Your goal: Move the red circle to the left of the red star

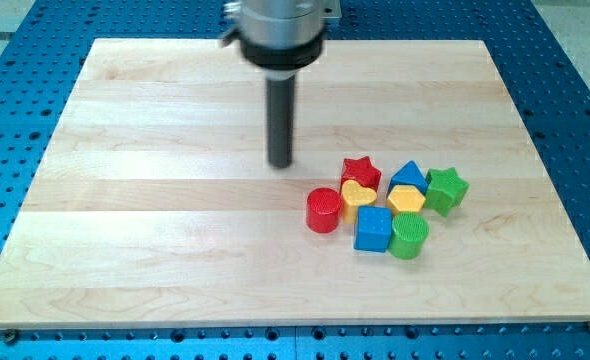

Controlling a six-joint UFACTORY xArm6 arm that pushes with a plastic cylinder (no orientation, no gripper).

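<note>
The red circle (323, 211) is a short red cylinder on the wooden board (155, 220), right of centre. The red star (361, 171) lies just up and to the right of it, with a yellow heart (357, 196) between them. My tip (280, 164) stands on the board up and to the left of the red circle and to the left of the red star, apart from both.
The other blocks huddle to the right of the red circle: a blue triangle (408, 176), a green star (446, 189), a yellow hexagon (406, 199), a blue cube (373, 229) and a green cylinder (409, 236). A blue perforated table (575, 90) surrounds the board.
</note>
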